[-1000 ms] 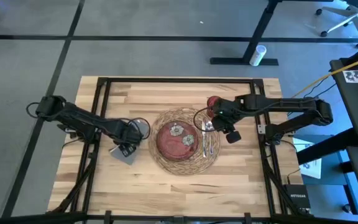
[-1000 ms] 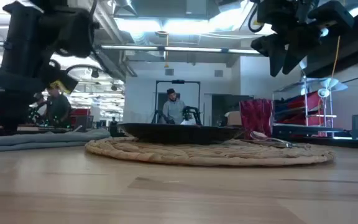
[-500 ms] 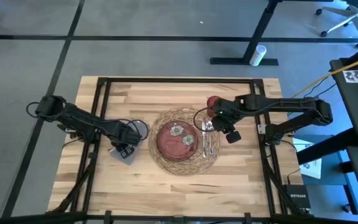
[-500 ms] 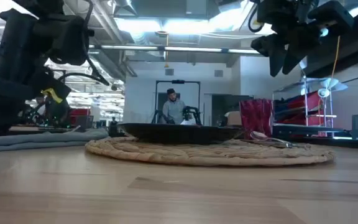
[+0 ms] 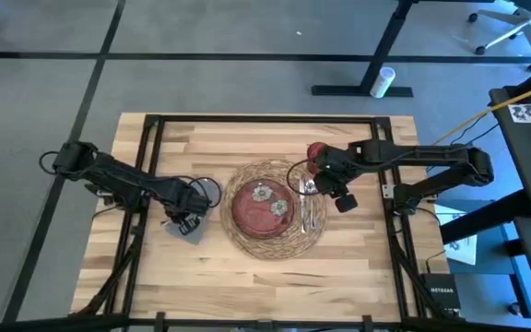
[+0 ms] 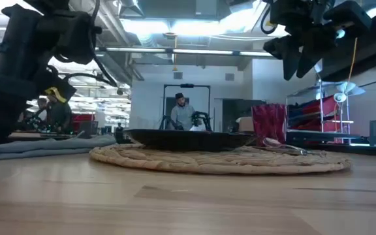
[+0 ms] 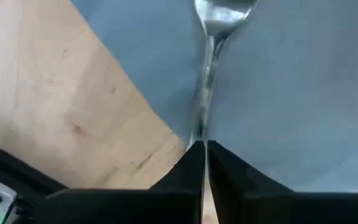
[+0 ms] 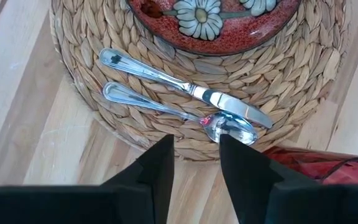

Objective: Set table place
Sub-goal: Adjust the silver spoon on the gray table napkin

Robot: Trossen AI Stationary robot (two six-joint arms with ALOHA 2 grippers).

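The place is almost set. The woven mat (image 5: 273, 210) lies in the middle of the table (image 5: 247, 138), and the dark red plate (image 5: 262, 208) with two pale flowers sits on it. A knife (image 8: 179, 86) and a spoon (image 8: 185, 114) lie side by side on the mat, between the plate and the mat's edge on my right side. The red cup (image 5: 315, 152) stands on the table just beside the mat, at its far right.

What is left is on my left side. My left pincer (image 7: 202, 163) is pressed together on the handle of a silver fork or spoon (image 7: 211, 37); I cannot tell which. This piece is over the gray napkin (image 5: 190, 228), which lies on the table near the left of the mat. I judge that this piece must still be laid on the napkin and released.

My right pincer (image 8: 196, 155) hovers above the mat's edge near the spoon, with fingers spread and nothing between them.

For room: the napkin is well apart from the black frame, and bare wood is open on the near side. The right pincer is close to the cup, so I should lift it before any sideways move
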